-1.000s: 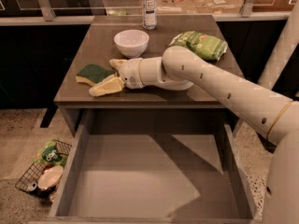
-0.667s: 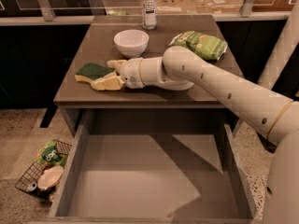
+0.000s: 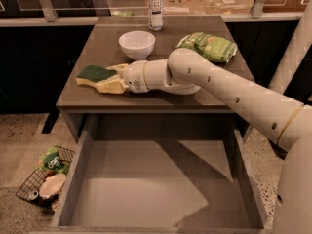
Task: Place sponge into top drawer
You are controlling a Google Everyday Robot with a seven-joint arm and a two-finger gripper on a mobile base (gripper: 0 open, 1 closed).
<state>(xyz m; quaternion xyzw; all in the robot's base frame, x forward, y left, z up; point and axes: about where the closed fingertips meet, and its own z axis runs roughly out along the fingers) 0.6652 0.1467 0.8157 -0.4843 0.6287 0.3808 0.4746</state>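
Observation:
The sponge, dark green on top with a pale yellow base, lies near the left front of the table. My gripper reaches in from the right at tabletop height, with one pale finger in front of the sponge's right end and the other behind it. The fingers stand apart around that end; I cannot tell whether they touch it. The top drawer is pulled fully open below the table's front edge, and its flat grey bottom is bare.
A white bowl, a clear bottle and a green snack bag stand on the table behind my arm. A wire basket with trash sits on the floor left of the drawer.
My gripper has slid left along the tabletop, and its fingers now reach around the sponge's right end. The sponge has shifted slightly left; the drawer has not moved.

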